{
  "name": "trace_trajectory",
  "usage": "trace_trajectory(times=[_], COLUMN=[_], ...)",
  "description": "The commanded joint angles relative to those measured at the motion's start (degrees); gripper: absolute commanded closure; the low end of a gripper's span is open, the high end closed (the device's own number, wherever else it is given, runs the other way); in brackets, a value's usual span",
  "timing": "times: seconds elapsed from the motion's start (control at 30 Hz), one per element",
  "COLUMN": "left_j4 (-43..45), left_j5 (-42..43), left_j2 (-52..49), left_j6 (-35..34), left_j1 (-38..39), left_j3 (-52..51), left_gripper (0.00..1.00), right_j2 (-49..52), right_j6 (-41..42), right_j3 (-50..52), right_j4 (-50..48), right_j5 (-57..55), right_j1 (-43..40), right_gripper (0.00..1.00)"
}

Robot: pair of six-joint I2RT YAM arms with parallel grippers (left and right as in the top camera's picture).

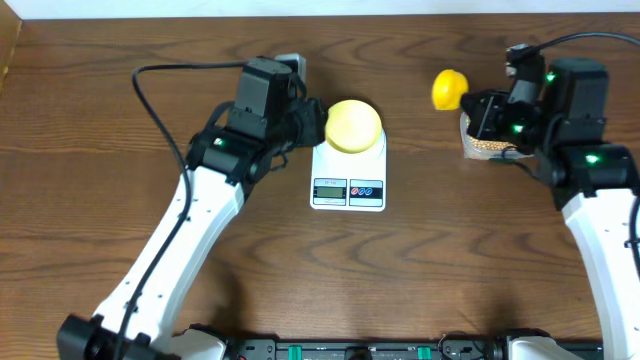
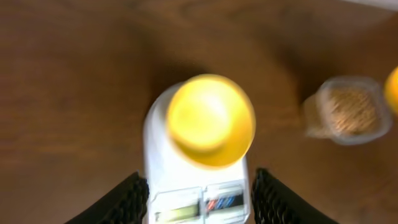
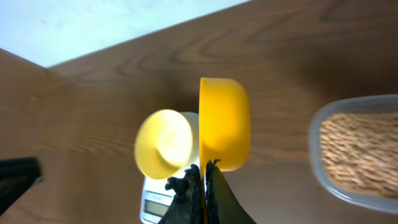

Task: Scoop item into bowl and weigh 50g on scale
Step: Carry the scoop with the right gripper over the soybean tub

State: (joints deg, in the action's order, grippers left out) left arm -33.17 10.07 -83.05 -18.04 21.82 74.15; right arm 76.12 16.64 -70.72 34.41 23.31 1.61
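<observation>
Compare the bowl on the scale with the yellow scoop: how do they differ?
The bowl is pale yellow-green; the scoop is a deeper yellow. The bowl rests upright on the scale; the scoop is pinched by the right fingers, beside the scale. Both are round and cup-shaped.

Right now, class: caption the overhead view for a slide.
Bowl sits on scale; right gripper holds yellow scoop beside the bean container.

The pale yellow bowl [image 1: 354,126] is set upright and empty on the white scale [image 1: 348,190]. The tan beans [image 3: 360,155] are kept in a clear container [image 3: 316,146], well apart from it.
</observation>
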Motion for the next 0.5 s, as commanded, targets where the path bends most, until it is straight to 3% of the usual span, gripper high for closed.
trace_trajectory(times=[0.0, 0.1, 0.3, 0.47], left_j4=[-5.38, -8.39, -6.03, 0.13], left_j5=[-3.52, -3.50, -3.54, -3.52], left_j2=[1.51, 1.49, 1.44, 1.38], left_j6=[0.92, -1.16, -3.34, -4.22], left_j1=[-0.20, 1.11, 5.92, 9.70], left_j3=[0.52, -0.44, -6.03, -12.07], left_gripper=[0.46, 0.46, 0.46, 0.68], right_j2=[-0.02, -0.02, -0.02, -0.02], right_j6=[-4.15, -5.57, -5.60, -6.03], right_j3=[-0.87, -0.72, -0.72, -0.72], right_j4=[2.29, 4.07, 5.14, 6.12], right_j5=[-1.29, -1.33, -1.31, -2.23], right_j1=[-2.29, -3.65, -4.28, -4.28], right_gripper=[0.99, 0.99, 0.99, 0.99])
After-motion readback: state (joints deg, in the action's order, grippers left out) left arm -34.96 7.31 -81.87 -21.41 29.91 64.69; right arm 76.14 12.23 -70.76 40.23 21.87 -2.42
